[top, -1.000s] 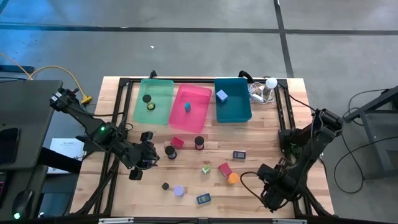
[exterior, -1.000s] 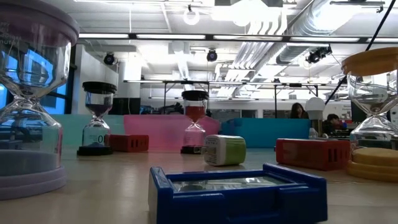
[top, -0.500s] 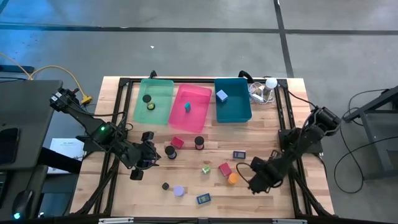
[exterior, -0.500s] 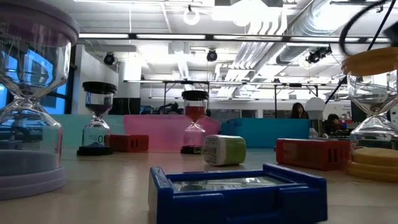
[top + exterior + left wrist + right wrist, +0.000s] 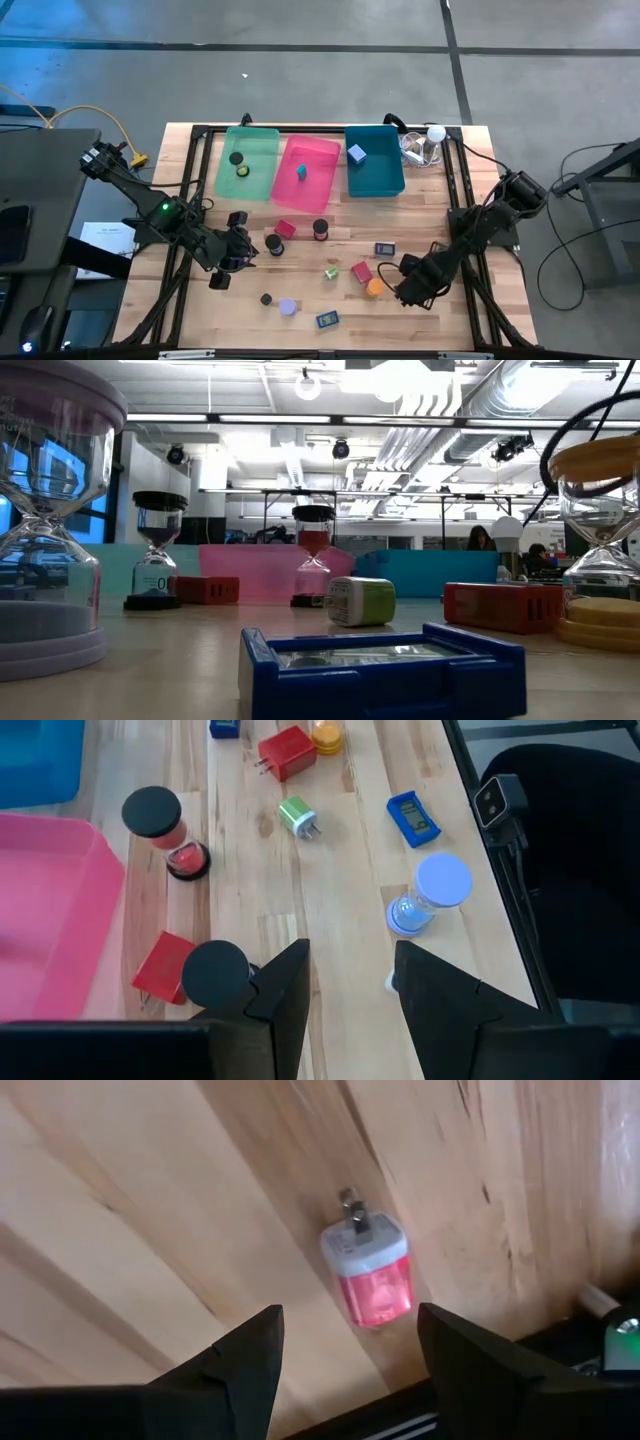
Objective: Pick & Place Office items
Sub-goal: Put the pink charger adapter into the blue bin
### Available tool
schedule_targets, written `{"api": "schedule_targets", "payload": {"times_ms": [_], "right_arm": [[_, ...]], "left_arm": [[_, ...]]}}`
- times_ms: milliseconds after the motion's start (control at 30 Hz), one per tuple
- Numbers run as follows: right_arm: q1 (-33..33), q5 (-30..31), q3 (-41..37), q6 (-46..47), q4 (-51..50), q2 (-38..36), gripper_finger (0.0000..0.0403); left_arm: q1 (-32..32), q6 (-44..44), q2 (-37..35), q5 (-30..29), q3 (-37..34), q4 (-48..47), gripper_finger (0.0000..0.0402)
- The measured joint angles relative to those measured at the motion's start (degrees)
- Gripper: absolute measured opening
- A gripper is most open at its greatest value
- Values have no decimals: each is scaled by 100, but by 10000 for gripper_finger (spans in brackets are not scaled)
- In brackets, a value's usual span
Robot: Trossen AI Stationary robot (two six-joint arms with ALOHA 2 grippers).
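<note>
My two arms are matte black, jointed and cable-wrapped. A small green light glows on my left arm (image 5: 163,209). Each tool ends in two flat, dark, wedge-shaped fingers (image 5: 283,988).

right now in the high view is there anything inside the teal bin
Yes, a small light blue block lies inside the teal bin, near its far left corner.

Small hourglasses (image 5: 320,230) stand upright on the counter (image 5: 440,210) among a red plug (image 5: 361,271), green plug (image 5: 330,271) and blue block (image 5: 327,320); a few pieces lie in bins (image 5: 228,175).
</note>
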Motion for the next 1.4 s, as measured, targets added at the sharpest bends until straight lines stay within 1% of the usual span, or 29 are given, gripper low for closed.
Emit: {"api": "schedule_targets", "payload": {"times_ms": [167,333,500,633,700,767,967,1400], "right_arm": [[0,-15,-270,-82,169,0,220],[0,-35,-603,-125,836,0,220],[0,-37,-948,-161,1171,-2,220],[0,-63,-1061,-195,1420,-24,219],[-4,-59,-1069,-220,1465,-24,212],[-4,-57,-1072,-245,1499,-22,196],[-4,-90,-1070,-261,1554,-17,122],[-4,-17,-1006,2,1378,-3,120]], "left_arm": [[0,-2,0,0,-2,0,143],[0,0,0,-4,-4,0,143],[0,2,0,-33,-4,0,143],[0,2,0,-33,-4,0,143],[0,2,0,-35,-4,0,143],[0,2,0,-41,-4,0,143],[2,7,0,-192,-44,-2,143],[2,7,0,-189,-133,42,143]]}}
